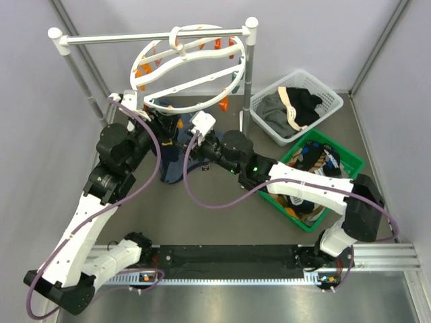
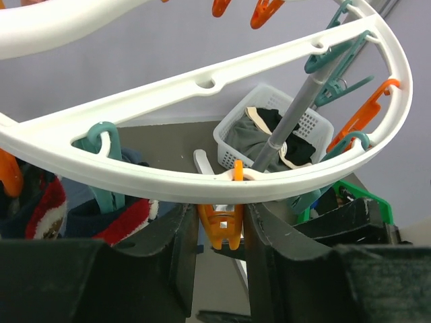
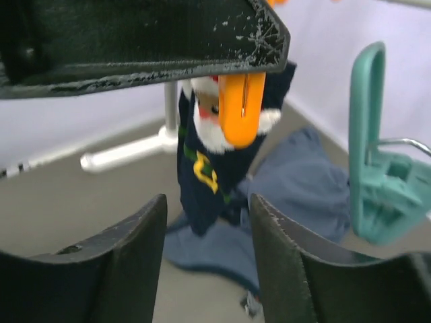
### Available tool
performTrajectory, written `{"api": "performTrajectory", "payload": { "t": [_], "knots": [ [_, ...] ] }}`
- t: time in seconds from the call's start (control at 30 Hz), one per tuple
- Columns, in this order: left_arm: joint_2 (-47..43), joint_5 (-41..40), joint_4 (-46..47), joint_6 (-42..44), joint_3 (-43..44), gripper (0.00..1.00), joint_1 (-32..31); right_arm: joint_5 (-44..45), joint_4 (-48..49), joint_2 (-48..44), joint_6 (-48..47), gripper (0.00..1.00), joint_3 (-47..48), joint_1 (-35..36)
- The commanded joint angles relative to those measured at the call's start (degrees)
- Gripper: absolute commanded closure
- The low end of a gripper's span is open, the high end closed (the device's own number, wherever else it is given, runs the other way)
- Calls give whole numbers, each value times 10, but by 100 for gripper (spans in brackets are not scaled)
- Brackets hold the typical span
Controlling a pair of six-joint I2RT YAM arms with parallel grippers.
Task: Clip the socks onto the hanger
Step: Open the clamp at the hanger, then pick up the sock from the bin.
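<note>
The round white hanger (image 1: pixel 145 57) hangs from the rack bar; its rim (image 2: pixel 202 182) crosses the left wrist view. My left gripper (image 2: pixel 219 256) is under the rim, its jaws pressed on both sides of an orange clip (image 2: pixel 221 225). In the right wrist view a navy sock (image 3: pixel 202 182) with white, red and yellow marks hangs behind that orange clip (image 3: pixel 241 108). My right gripper (image 3: pixel 207 202) is open and empty just short of the sock. More red, white and navy socks (image 2: pixel 40 208) hang at the left by a teal clip (image 2: pixel 101 155).
A blue-grey garment (image 1: pixel 172 168) lies on the table under the hanger. A white basket (image 1: pixel 333 101) of bigger clothes stands at the back right. A green bin (image 1: pixel 357 165) holds more socks. The grey rack post (image 1: pixel 250 40) stands right of the hanger.
</note>
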Motion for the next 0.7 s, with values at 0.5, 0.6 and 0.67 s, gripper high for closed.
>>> {"api": "performTrajectory", "payload": {
  "t": [0.5,0.6,0.67],
  "knots": [
    [-33,47,88,88,-89,100,2,138,-646,-237,295,7,-58,-116],
    [-39,50,86,86,-90,100,1,169,-691,-253,320,9,-70,-182],
    [-47,50,83,86,-92,100,1,178,-706,-261,341,11,-81,-239]
  ]
}}
